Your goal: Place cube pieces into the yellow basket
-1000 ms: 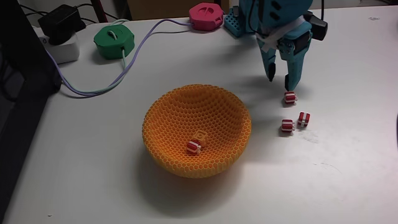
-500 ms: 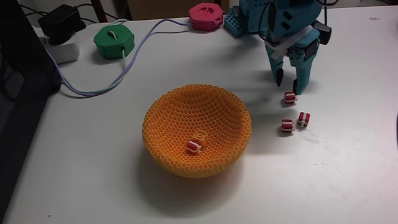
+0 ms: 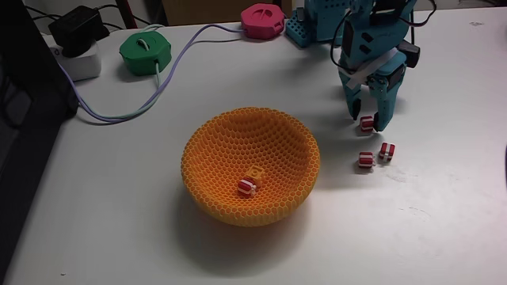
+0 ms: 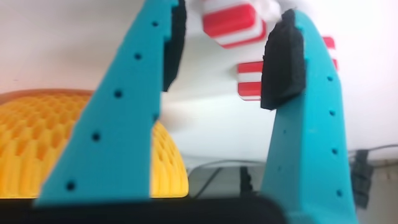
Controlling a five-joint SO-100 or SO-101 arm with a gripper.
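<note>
Nearest the fixed camera: yellow basket [image 3: 250, 170], round, mouth up, sitting on the white table [image 3: 119, 229]. No long axis to speak of, being round. Down in the bottom, one red-and-white striped cube [image 3: 246, 188] with a plain orange-yellow cube [image 3: 255, 174] just behind it, close or touching, hard to say which.

Off to the right of the basket in the fixed view, well apart from it: two more striped cubes lying near each other on the bare table, left one [image 3: 365, 160] and right one [image 3: 386, 151], right one turned a bit so its stripes run nearly upright.

A little farther back: another striped cube [image 3: 367, 123], flanked by the teal gripper [image 3: 366, 119]. Pointing straight down, fingers spread either side of the cube, tips at or just above the table. Not pinching yet as far as visible. Same thing up close in the wrist view: gripper [image 4: 227, 59] with black pads [image 4: 281, 62] wide apart, the striped cube [image 4: 231, 23] in the gap between them, sitting slightly tilted, clear white table showing on both sides of it. Basket edge [image 4: 37, 149] bulging in at lower left there.

Farthest back: green round device [image 3: 145, 54] and pink round device [image 3: 262, 19] with cables, plus a black adapter [image 3: 78, 30] at the top left.
</note>
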